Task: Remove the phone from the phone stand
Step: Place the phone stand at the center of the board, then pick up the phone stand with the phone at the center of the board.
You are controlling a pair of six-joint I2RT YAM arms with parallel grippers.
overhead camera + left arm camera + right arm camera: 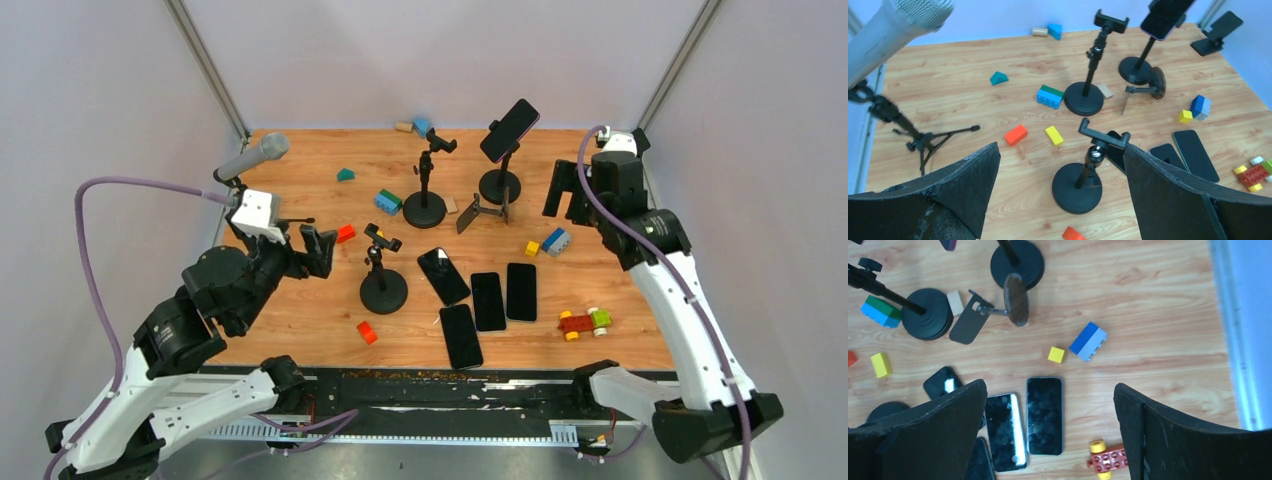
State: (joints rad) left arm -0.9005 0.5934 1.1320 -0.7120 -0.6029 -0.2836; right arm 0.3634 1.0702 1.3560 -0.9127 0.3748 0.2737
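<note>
The phone (509, 130) sits clamped at a tilt in the top of the phone stand (499, 186), a black post on a round base toward the back of the wooden counter (300, 300), right of its middle. The right hand (566, 195) hangs above the counter just to the right of that stand, clear of both post and phone; its fingers are spread wide and there is nothing between them. In its wrist view only the bare counter and loose items show below. The left hand (320, 250) is over the left side of the counter, well apart from the phone, with its fingers likewise fully spread and holding nothing. Two empty stands (425, 200) rise between the left hand and the loaded one, the nearer of them just beside the left hand. Four more phones (490, 300) lie flat, screens up, near the front middle. A small folding holder (480, 212) lies just in front of the phone stand's base. A microphone (255, 157) on a tripod stands at the left edge, coloured blocks (388, 201) are scattered about, and a toy car (585, 321) rests at the front right.
</note>
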